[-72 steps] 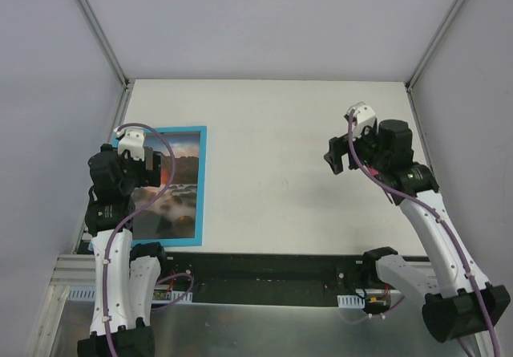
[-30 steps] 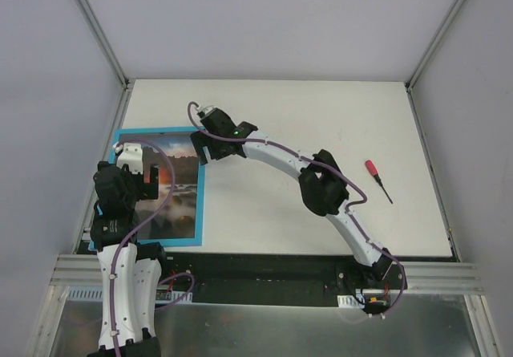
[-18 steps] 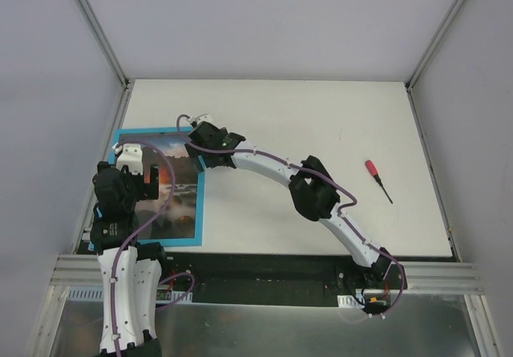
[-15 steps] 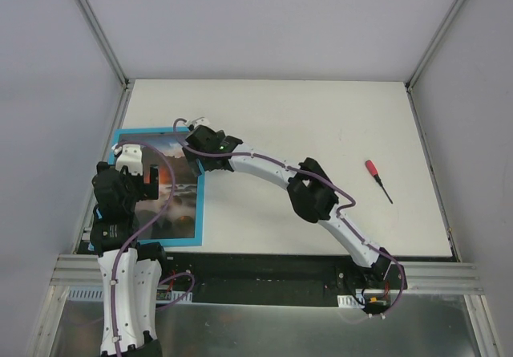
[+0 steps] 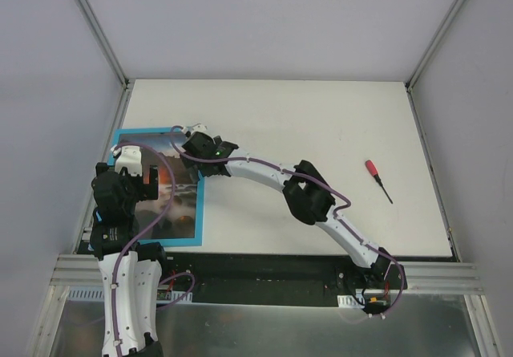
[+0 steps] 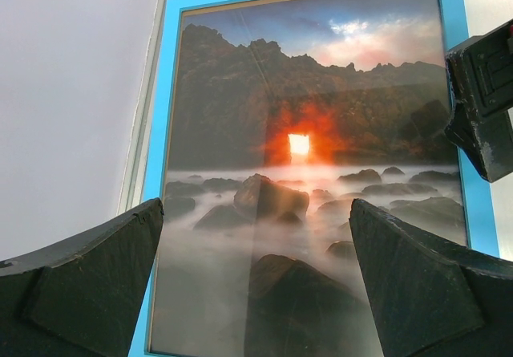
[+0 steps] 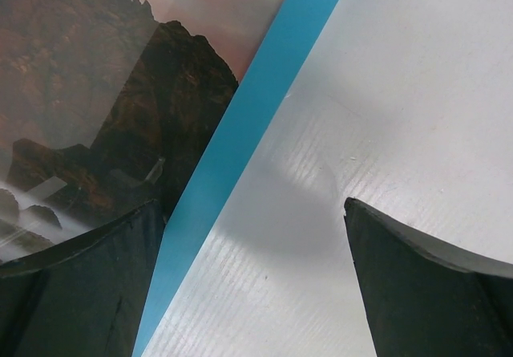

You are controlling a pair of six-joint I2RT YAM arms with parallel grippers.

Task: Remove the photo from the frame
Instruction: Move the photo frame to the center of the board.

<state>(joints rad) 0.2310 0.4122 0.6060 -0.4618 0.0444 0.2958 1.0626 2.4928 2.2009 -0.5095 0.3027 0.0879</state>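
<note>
The light-blue frame [image 5: 202, 212] lies face up at the table's left edge with the photo [image 5: 183, 200] of rocks, mist and an orange glow behind its glass. My left gripper [image 5: 144, 182] hovers open over the photo [image 6: 296, 172]; the frame's blue border [image 6: 160, 124] runs round it. My right gripper [image 5: 197, 147] is open, low over the frame's right border near its far corner. In the right wrist view the blue border [image 7: 240, 140] passes between the open fingers [image 7: 433, 293], with the photo [image 7: 96, 92] to its left.
A red-handled screwdriver [image 5: 377, 179] lies on the white table [image 5: 321, 124] at the right. The grey side wall [image 6: 72, 92] stands close to the frame's left edge. The right arm stretches across the table's middle.
My right arm has swung from the right side across the table to the frame's right border, leaving the screwdriver on the table. The left gripper has shifted slightly nearer over the photo.
</note>
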